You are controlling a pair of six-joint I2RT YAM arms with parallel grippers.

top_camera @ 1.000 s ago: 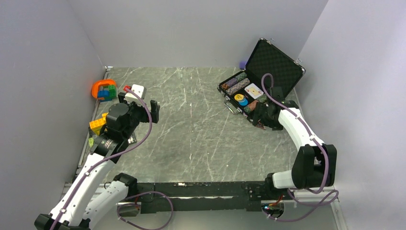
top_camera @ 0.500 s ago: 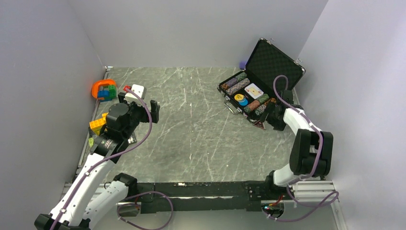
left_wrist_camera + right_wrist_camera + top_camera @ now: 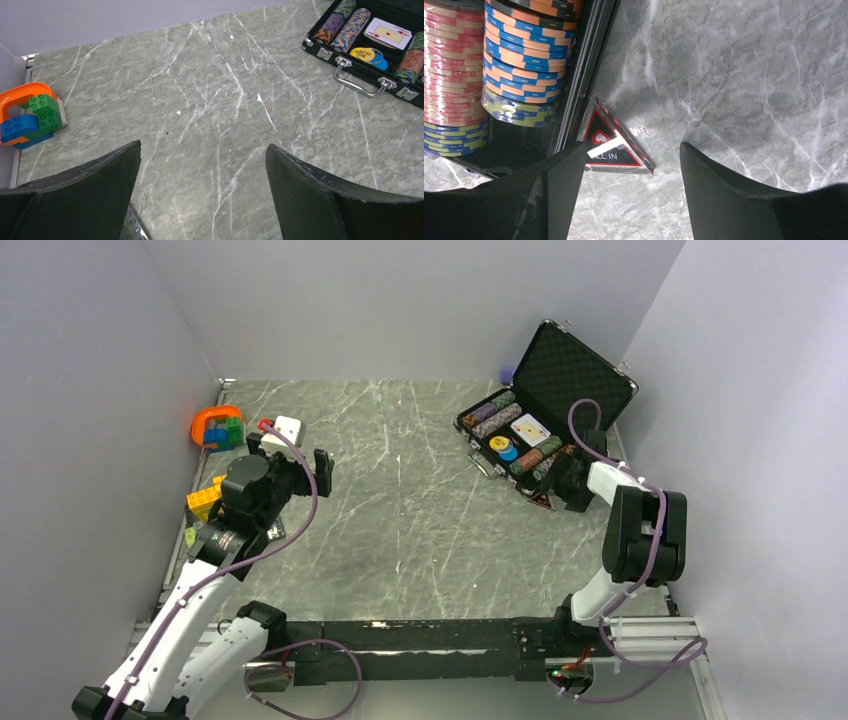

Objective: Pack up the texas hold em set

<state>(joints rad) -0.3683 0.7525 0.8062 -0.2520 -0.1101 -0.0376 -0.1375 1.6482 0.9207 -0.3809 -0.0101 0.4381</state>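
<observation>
The triangular marker point(image 3: 616, 145) reads "ALL IN" in white under a red heart. In the left wrist view the yellow disc point(image 3: 364, 52) carries dark print, upside down, that looks like "BIG BLIND". The card deck point(image 3: 387, 34) shows red pips too small to name.

The briefcase point(image 3: 480, 445) stands open at 2 o'clock on the marble table point(image 3: 400, 520), with its lid point(image 3: 575, 370) raised toward the back wall. Chip stacks point(image 3: 495, 418) lie in rows in the case, with the deck and a blue disc point(image 3: 509, 452) among them. The right wrist view cuts the case off, showing only a red stack point(image 3: 449, 65) and an orange-and-blue stack point(image 3: 531, 50) against the rim. A purple thing point(image 3: 509, 373) is mostly hidden behind the lid.

The marker lies flat on the table at 5 o'clock from the case, just outside its rim. The right gripper point(image 3: 629, 150) hangs over it with the jaws apart. The left finger overlaps the marker's near corner, the right finger stands well clear, and nothing is clamped.

The left gripper point(image 3: 202, 147) hovers at 9 o'clock, its jaws wide over bare marble. It is near the orange ring point(image 3: 22, 97) of toy blocks and well apart from the case.
</observation>
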